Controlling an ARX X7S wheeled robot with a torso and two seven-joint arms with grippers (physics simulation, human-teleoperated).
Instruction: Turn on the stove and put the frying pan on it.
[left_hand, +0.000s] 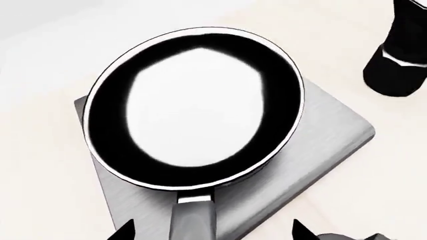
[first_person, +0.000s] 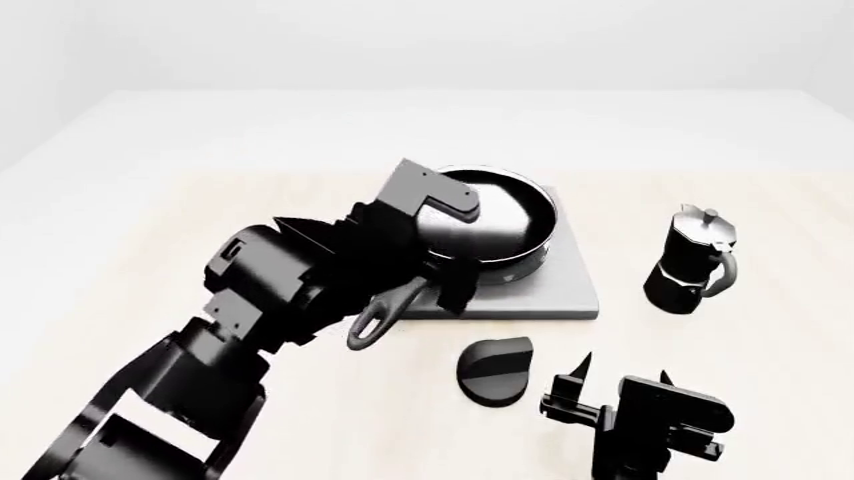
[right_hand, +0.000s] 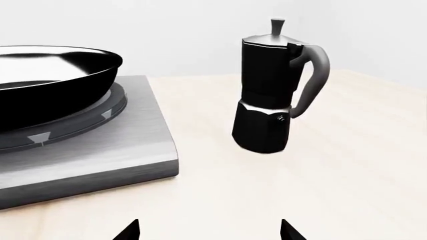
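The frying pan (left_hand: 195, 107) sits on the stove (left_hand: 320, 135), directly ahead of the left end effector (left_hand: 210, 231). It is a round, shallow black pan with a thin bright rim and a glossy inside that mirrors a large pale patch. Its long handle (left_hand: 192, 220) runs back from a small metal collar toward the left end effector and lies between the two dark fingertips (left_hand: 125, 231), which stand spread on either side without touching it: the left end effector is released. The stove is a flat square plate of brushed grey metal; the right wrist view shows its raised ring burner (right_hand: 100, 112) under the pan's base.

In the head view the small round black knob (first_person: 494, 369) lies on the pale worktop (first_person: 747, 340) just beside the right end effector (first_person: 587, 385), on its inner side. The right end effector is also released, its fingertips apart and empty, with a black moka pot (right_hand: 275, 90) standing upright ahead of it, apart from the stove.
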